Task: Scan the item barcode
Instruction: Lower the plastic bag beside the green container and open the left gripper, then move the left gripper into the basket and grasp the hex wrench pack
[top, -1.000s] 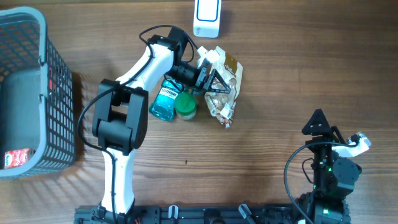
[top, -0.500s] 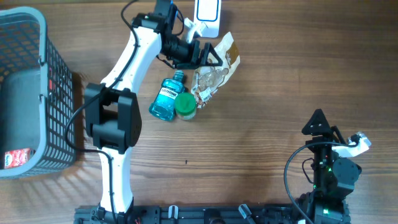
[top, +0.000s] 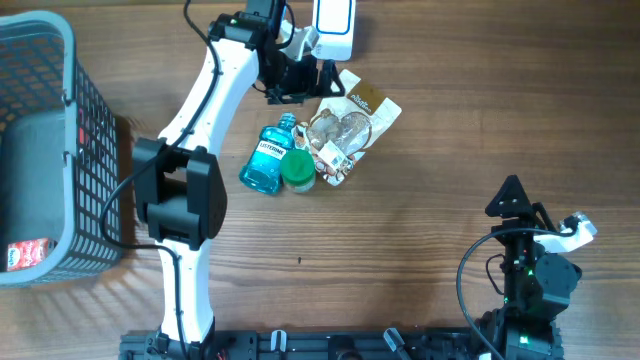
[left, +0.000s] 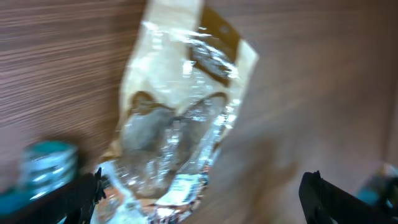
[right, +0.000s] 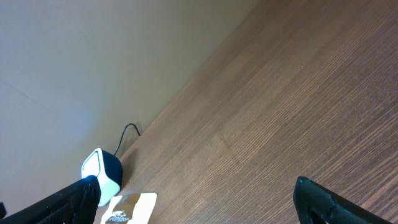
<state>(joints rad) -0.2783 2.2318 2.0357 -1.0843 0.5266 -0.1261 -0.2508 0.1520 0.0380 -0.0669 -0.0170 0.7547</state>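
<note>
A clear snack bag (top: 352, 124) with a tan and brown header lies flat on the wooden table, right of the bottle. A white barcode label (left: 186, 184) shows at the bag's (left: 177, 121) lower end. The white scanner (top: 333, 26) stands at the table's far edge. My left gripper (top: 318, 78) hovers open between scanner and bag, holding nothing. In the left wrist view the left gripper (left: 202, 200) is above the bag, its fingers apart on either side. My right gripper (top: 512, 196) rests open and empty at the lower right. The right wrist view shows the scanner (right: 99, 173) and the bag (right: 127, 208) far off.
A blue mouthwash bottle (top: 268, 160) and a green-lidded jar (top: 298, 172) lie just left of the bag. A grey plastic basket (top: 45, 150) with a red packet (top: 25, 254) in it stands at the left edge.
My left arm swung from beside the bottle up toward the scanner. The bag now lies flat on the table, apart from the gripper. The right arm stayed still.
</note>
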